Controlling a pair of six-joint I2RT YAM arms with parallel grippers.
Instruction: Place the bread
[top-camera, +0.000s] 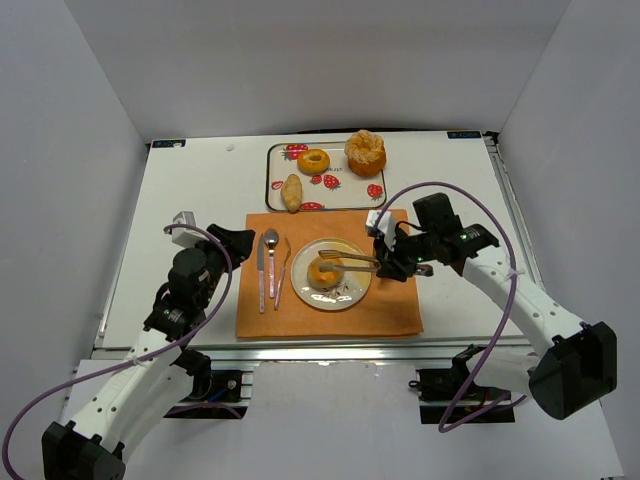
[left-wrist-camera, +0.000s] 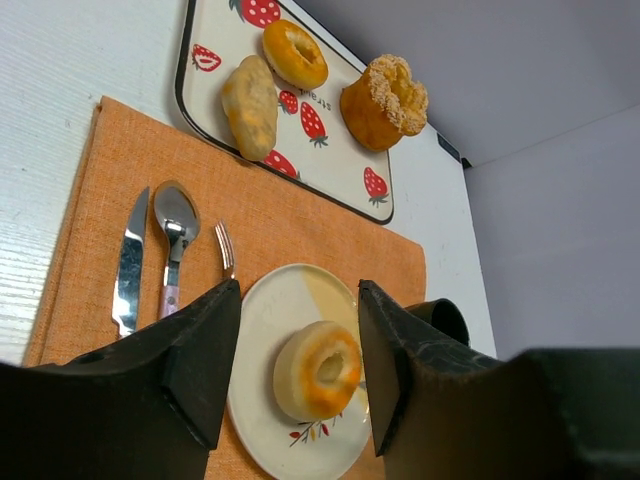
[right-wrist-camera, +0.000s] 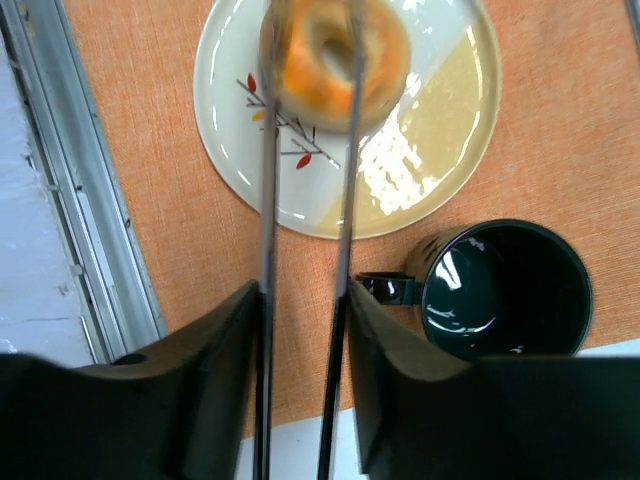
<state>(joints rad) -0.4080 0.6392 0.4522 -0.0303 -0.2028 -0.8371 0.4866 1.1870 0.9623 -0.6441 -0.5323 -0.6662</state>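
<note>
The bread (top-camera: 325, 272) is a small golden-brown ring lying on the white plate (top-camera: 352, 291) on the orange placemat; it also shows in the left wrist view (left-wrist-camera: 318, 370) and the right wrist view (right-wrist-camera: 335, 60). My right gripper (top-camera: 392, 262) (right-wrist-camera: 305, 300) is shut on metal tongs (top-camera: 350, 262) (right-wrist-camera: 266, 200). One tong arm runs along the ring's outer edge, the other over its hole; I cannot tell whether they pinch it. My left gripper (top-camera: 225, 245) (left-wrist-camera: 296, 290) is open and empty, left of the plate.
A strawberry tray (top-camera: 277, 180) at the back holds a yellow-orange ring (top-camera: 313, 161), a ridged bun (top-camera: 365, 153) and an oblong roll (top-camera: 291, 193). Knife (top-camera: 261, 272), spoon (top-camera: 271, 255) and fork (top-camera: 281, 275) lie left of the plate. A dark mug (right-wrist-camera: 500, 290) stands right of it.
</note>
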